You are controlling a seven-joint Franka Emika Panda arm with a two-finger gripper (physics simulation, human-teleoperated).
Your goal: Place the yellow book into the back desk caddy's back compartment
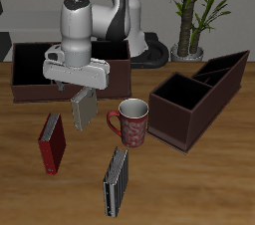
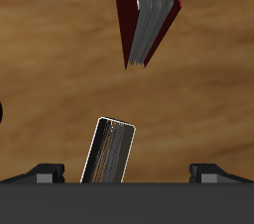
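My gripper (image 1: 80,90) is open above the yellow book (image 1: 83,108), which stands upright below the fingers, on the table just in front of the back desk caddy (image 1: 28,73). In the wrist view the yellow book (image 2: 109,152) shows edge-on between the fingertips (image 2: 45,173). The caddy is a long, low, dark brown box along the table's back. My gripper and arm hide its middle section, so the back compartment is not visible.
A red book (image 1: 52,141) stands nearer the front edge and also shows in the wrist view (image 2: 149,15). A dark book (image 1: 117,181) stands near the front. A red patterned mug (image 1: 132,121) is beside the yellow book. A brown caddy with sloped sides (image 1: 199,95) stands to the right of the mug.
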